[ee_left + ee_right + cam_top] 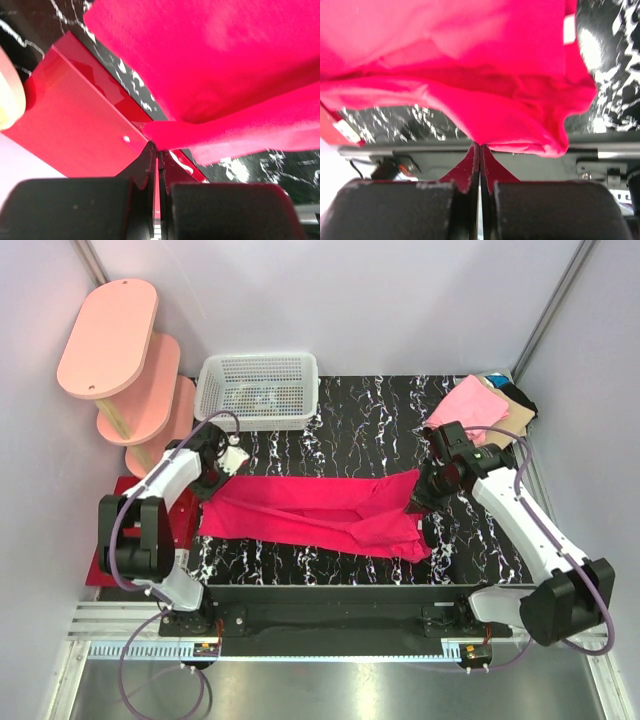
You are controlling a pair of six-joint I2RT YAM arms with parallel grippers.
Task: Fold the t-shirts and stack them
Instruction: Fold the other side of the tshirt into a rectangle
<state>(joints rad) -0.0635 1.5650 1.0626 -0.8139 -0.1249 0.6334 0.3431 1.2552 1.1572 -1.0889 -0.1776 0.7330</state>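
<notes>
A bright magenta-red t-shirt (310, 510) lies stretched in a long band across the black marbled table (380, 430). At its left end my left gripper (212, 480) is shut on the cloth; the left wrist view has the jaws (158, 147) pinched on a fold of the shirt (225, 65). The right end is held by my right gripper (418, 492), shut on it too. In the right wrist view the shirt (470, 50) hangs bunched from the closed tips (480, 146). Folded t-shirts sit at the back right: light pink (468, 405), tan (512, 422) and black/teal (517, 395).
A white mesh basket (258, 390) stands at the back left of the table. A pink tiered shelf (120, 360) rises beyond the left edge. A flat dark red mat (97, 565) lies by the left arm, also under the left gripper (70, 125). The metal rail (330, 650) runs along the near edge.
</notes>
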